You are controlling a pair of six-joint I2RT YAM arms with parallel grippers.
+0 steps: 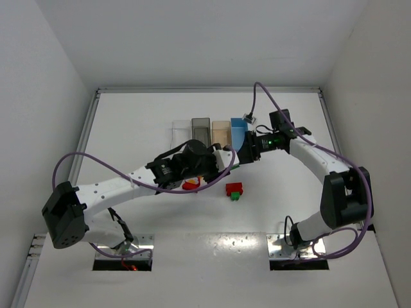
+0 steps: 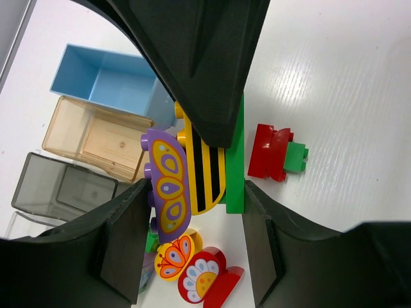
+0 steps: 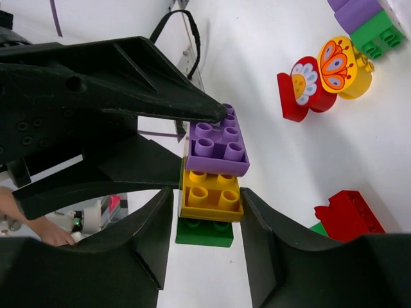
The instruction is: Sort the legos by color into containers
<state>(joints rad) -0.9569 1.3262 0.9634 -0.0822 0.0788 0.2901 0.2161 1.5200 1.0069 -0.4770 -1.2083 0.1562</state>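
**Two arms, one joint hold**

Both pincers are closed down on the three-brick stack (image 3: 212,168). The left gripper (image 2: 192,192) squeezes it from purple face to green, and the right gripper (image 3: 207,194) clamps it crosswise. My guess is that they're bracing to pull the colours apart before binning. The stack sits just near of the tan bin (image 2: 96,138) and blue bin (image 2: 103,77). It lies sideways, studs facing far, with its long axis running left-right. I can't tell whether it's off the table.
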